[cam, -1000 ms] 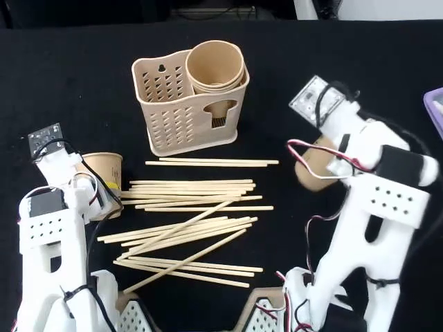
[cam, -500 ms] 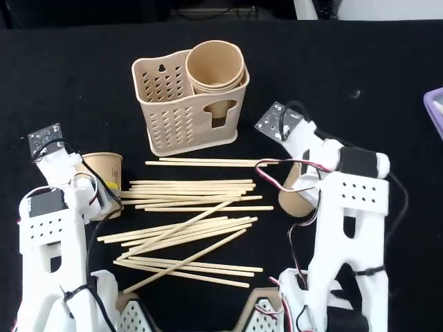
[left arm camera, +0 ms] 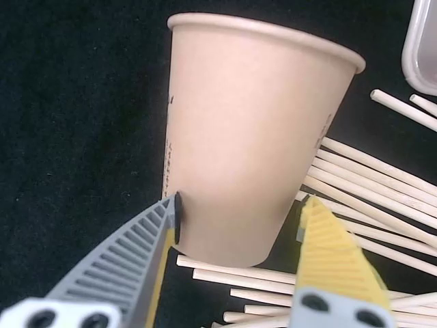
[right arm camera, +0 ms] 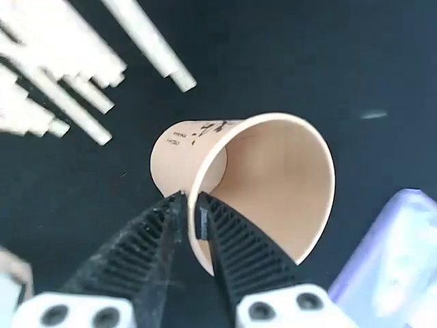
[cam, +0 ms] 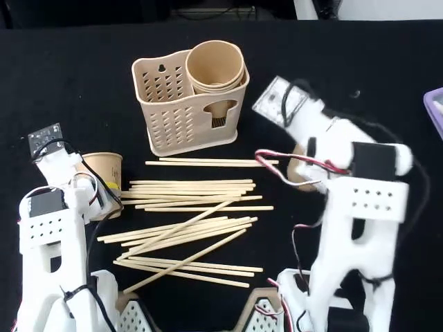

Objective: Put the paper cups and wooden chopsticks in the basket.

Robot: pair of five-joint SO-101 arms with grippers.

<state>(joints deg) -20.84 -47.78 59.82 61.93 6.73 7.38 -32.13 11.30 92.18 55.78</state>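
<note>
The tan basket [cam: 181, 114] stands at the back with stacked paper cups [cam: 215, 66] in its right compartment. Wooden chopsticks [cam: 194, 211] lie scattered across the table's middle. My right gripper [right arm camera: 193, 208] is shut on the wall of a paper cup [right arm camera: 273, 174], one finger inside the rim and one outside. It holds that cup [cam: 297, 173] in the air to the right of the basket. My left gripper [left arm camera: 239, 212] straddles another paper cup [left arm camera: 249, 137] at the left [cam: 104, 169]. Its grey finger [left arm camera: 160, 225] touches the cup, and a narrow gap shows at the yellow one.
A pale purple container [cam: 436, 111] sits at the table's right edge and also appears behind the held cup [right arm camera: 389, 266]. The basket's corner [left arm camera: 423, 48] lies beyond the chopsticks [left arm camera: 369, 178]. The table [cam: 83, 55] is black.
The right arm, holding its cup, swung left toward the chopsticks, then rose and moved back nearer the basket. The left arm and its cup stayed still.
</note>
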